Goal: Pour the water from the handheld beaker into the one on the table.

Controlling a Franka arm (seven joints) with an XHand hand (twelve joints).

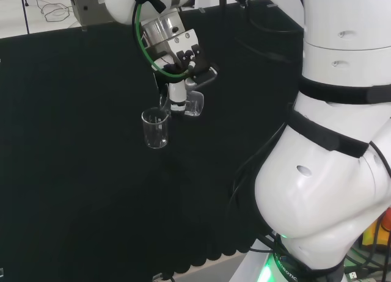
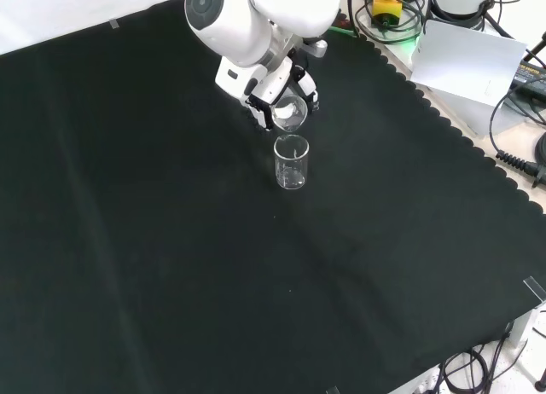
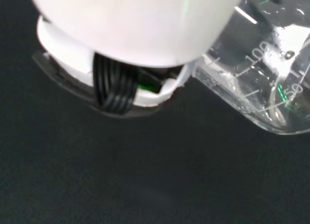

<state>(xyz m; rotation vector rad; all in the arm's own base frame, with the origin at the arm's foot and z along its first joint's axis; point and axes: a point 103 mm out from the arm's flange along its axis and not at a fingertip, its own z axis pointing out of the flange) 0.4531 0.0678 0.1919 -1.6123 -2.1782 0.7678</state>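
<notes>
Above the upright table beaker (image 2: 291,162), a tilted, probably light, slippery, fragile glass beaker (image 2: 289,112) is clasped around its wall by the hand (image 2: 266,94).

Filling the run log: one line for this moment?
phase: pouring | hand: shut on tilted beaker | over table beaker, upright on cloth | flow: cannot tell

The white arm (image 1: 330,172) reaches out over the bench with its wrist turned downward, and the hand (image 1: 183,68) hangs below it, fingers curled in a grip around a tilted beaker (image 1: 194,104).
</notes>
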